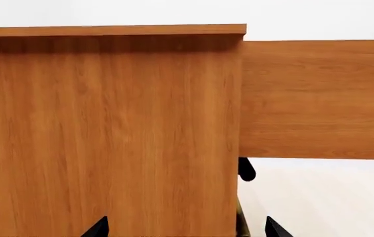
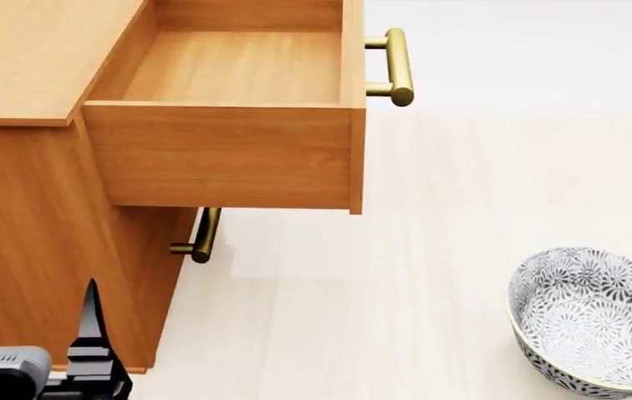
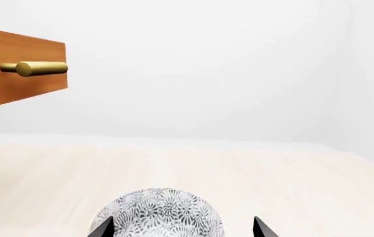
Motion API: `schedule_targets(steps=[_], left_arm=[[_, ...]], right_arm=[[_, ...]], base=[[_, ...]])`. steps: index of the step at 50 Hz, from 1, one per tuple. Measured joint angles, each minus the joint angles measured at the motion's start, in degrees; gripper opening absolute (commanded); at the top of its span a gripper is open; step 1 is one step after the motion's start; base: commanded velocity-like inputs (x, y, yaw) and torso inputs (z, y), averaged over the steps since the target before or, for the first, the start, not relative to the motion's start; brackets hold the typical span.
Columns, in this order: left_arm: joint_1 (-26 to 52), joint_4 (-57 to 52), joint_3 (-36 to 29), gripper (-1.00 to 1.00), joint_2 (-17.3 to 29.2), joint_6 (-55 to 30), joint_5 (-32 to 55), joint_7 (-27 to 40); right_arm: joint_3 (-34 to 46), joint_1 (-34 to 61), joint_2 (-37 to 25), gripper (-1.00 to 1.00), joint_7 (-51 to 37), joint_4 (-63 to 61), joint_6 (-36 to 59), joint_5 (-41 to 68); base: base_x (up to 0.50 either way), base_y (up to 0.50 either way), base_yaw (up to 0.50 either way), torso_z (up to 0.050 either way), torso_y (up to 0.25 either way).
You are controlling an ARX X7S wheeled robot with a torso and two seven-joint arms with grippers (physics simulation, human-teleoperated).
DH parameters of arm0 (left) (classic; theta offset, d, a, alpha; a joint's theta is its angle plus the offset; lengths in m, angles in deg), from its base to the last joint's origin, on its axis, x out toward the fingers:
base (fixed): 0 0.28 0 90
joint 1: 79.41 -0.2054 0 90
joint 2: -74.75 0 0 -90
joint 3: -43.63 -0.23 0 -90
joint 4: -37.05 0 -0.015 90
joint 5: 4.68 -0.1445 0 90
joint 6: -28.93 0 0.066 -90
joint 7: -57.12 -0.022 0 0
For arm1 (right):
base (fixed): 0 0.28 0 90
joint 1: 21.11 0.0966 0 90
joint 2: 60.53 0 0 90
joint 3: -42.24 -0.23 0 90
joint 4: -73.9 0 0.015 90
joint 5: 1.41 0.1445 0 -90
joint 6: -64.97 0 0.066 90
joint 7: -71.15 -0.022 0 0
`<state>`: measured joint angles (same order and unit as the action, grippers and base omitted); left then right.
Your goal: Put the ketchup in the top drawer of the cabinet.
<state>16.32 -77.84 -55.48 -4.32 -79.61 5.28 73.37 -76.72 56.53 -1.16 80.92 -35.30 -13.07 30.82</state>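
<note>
The ketchup is out of view in every frame. The honey-brown cabinet [image 2: 27, 217] stands at the left. Its top drawer [image 2: 227, 154] is pulled far out, and the inside that shows is empty. The drawer's brass handle [image 2: 398, 67] points right. My left gripper [image 2: 29, 312] is open beside the cabinet's side wall [image 1: 108, 138], below the drawer's side [image 1: 318, 98], with nothing between its fingers. My right gripper [image 3: 181, 228] is open short of the grey-patterned bowl [image 3: 161, 212], and it does not show in the head view.
The grey-patterned bowl [image 2: 589, 321] sits on the pale floor at the right. The lower drawer is closed, and its brass handle [image 2: 203, 236] sticks out under the open drawer. From the right wrist, the open drawer's front and handle [image 3: 35, 68] show at one side.
</note>
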Motion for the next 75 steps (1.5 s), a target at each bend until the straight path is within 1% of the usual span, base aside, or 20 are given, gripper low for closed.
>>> schedule_targets(steps=[12, 22, 34, 54, 75], left_arm=[[0.48, 0.96, -0.29, 1.0, 0.06, 0.07, 0.2, 0.63], [0.73, 1.61, -0.45, 1.0, 0.14, 0.24, 0.58, 0.98], [0.89, 2.2, -0.66, 1.0, 0.37, 0.74, 0.7, 1.58], [0.97, 2.52, -0.82, 1.0, 0.82, 0.89, 1.5, 2.31], [1.2, 2.92, -1.09, 1.0, 1.19, 1.0, 2.1, 3.07]], right_arm=[[-4.08, -6.33, 1.7, 1.0, 4.61, 0.14, -4.62, 0.93], [-6.69, -11.54, 5.5, 1.0, 7.43, 0.45, -9.88, 0.3], [-7.8, -14.39, 9.38, 1.0, 9.2, 1.78, -14.38, -0.53], [-6.17, -13.93, 12.83, 1.0, 11.07, 7.43, -19.13, -3.44], [-4.95, -12.58, 14.33, 1.0, 11.95, 12.51, -21.74, -4.96]], base=[[0.0, 0.0, 0.0, 0.0, 0.0], [0.0, 0.0, 0.0, 0.0, 0.0], [0.0, 0.0, 0.0, 0.0, 0.0], [0.0, 0.0, 0.0, 0.0, 0.0], [0.0, 0.0, 0.0, 0.0, 0.0]])
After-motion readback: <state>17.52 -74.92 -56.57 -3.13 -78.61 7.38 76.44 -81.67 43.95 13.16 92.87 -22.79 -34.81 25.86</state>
